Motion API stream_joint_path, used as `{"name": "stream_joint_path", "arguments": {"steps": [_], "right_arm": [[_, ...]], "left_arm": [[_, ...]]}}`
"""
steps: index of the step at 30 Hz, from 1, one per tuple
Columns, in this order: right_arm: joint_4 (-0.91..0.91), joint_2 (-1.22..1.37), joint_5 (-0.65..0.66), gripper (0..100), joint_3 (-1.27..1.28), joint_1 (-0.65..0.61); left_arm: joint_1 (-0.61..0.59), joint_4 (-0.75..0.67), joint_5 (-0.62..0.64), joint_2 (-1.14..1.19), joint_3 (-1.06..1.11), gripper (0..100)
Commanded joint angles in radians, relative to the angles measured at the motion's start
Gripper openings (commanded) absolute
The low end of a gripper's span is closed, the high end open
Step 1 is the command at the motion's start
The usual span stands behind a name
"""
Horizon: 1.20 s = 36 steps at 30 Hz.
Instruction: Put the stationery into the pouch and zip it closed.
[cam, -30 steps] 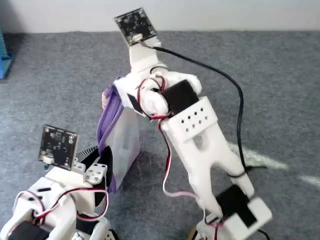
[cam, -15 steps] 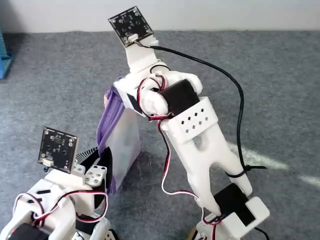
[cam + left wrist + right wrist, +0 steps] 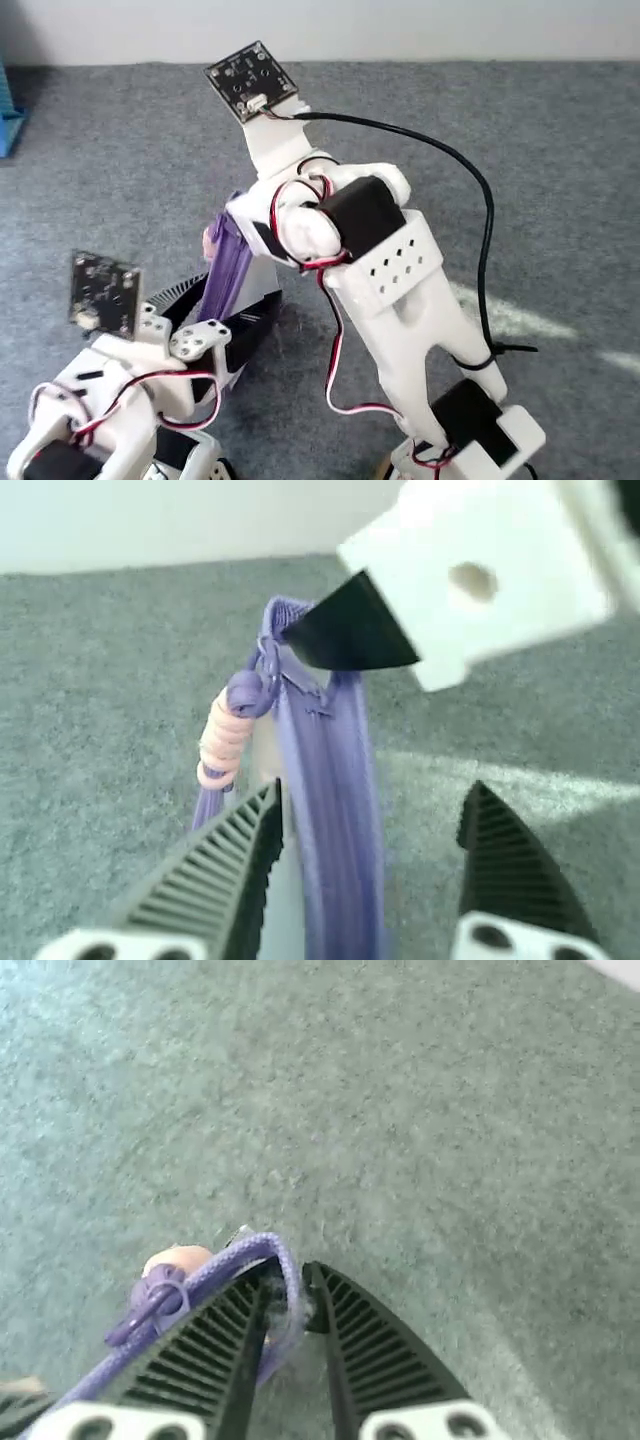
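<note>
**The left arm moves in on the held pouch**

From above, the right gripper (image 3: 250, 222) has tipped the pouch (image 3: 232, 275) lower over the middle of the grey carpet (image 3: 100, 150), and the left gripper (image 3: 215, 318) has come up around its near end, probably bracing it for the zip. In the left wrist view, its fingers (image 3: 235, 865) stand open on either side of the purple zip band, with the beaded pull (image 3: 225, 740) at the far end. In the right wrist view, the right arm's fingers (image 3: 225, 1350) are clamped on the pouch's purple edge.
</note>
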Motion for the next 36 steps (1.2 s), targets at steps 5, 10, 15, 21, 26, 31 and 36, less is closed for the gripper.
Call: {"name": "stream_joint_path", "arguments": {"steps": [5,10,15,21,26,31,36], "right_arm": [[0.022,-0.091,-0.006,0.9,-0.02,0.056],[0.022,-0.122,-0.006,0.9,-0.02,0.093],[0.022,-0.173,-0.008,0.9,-0.02,0.093],[0.022,-0.268,-0.008,0.9,-0.02,0.12],[0.099,-0.315,-0.068,0.9,-0.018,0.2],[0.174,-0.331,-0.16,0.9,-0.018,0.265],[0.174,-0.323,-0.206,0.9,-0.012,0.265]], "left_arm": [[0.005,-0.026,-0.023,-0.005,0.041,1],[0.005,-0.025,-0.025,-0.005,0.039,1],[0.005,-0.032,-0.029,-0.005,0.03,1],[-0.005,-0.112,-0.189,-0.005,0.007,1],[-0.012,-0.25,-0.37,-0.002,0.03,1],[-0.107,-0.471,-0.566,0.005,0.16,1],[-0.044,-0.479,-0.575,-0.006,0.314,1]]}}
